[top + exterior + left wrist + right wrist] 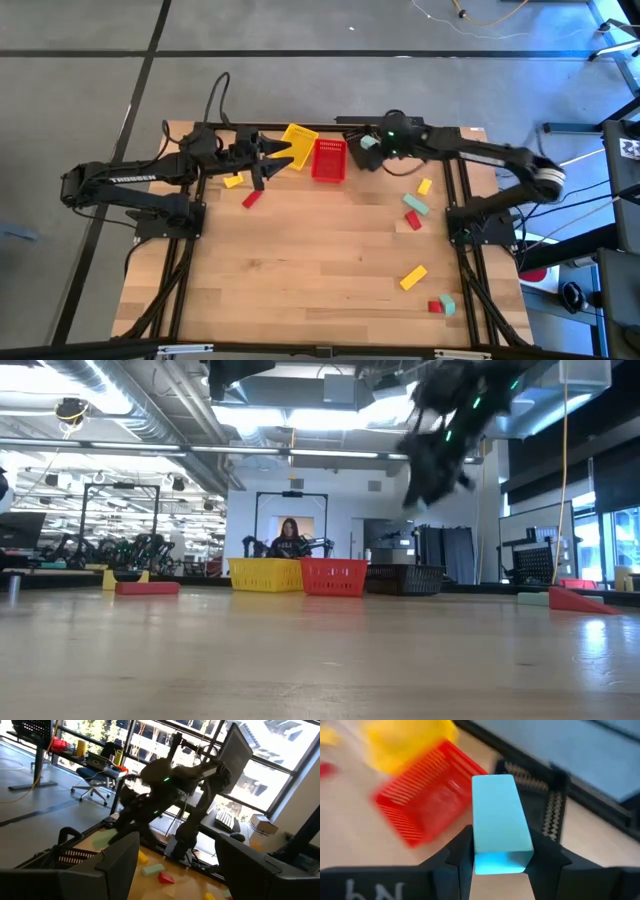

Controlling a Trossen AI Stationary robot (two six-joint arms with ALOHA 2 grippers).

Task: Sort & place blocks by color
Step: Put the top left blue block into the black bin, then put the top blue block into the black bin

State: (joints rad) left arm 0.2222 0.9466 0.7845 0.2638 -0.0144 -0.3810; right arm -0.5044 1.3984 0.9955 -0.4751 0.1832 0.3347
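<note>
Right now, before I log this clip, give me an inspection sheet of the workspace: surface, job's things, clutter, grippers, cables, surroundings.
Surface: wooden table, bare in the middle.
Job's things: yellow basket, red basket and black basket along the far edge; loose blocks on the left side, e.g. red block, and on the right side, e.g. yellow block.
Clutter: nothing seen.
Grippers: left gripper open, empty, beside the yellow basket; right gripper shut on teal block, raised near the black basket.
Cables: black cable looping behind the left arm.
Surroundings: a person seated far behind the table; grey floor.
</note>
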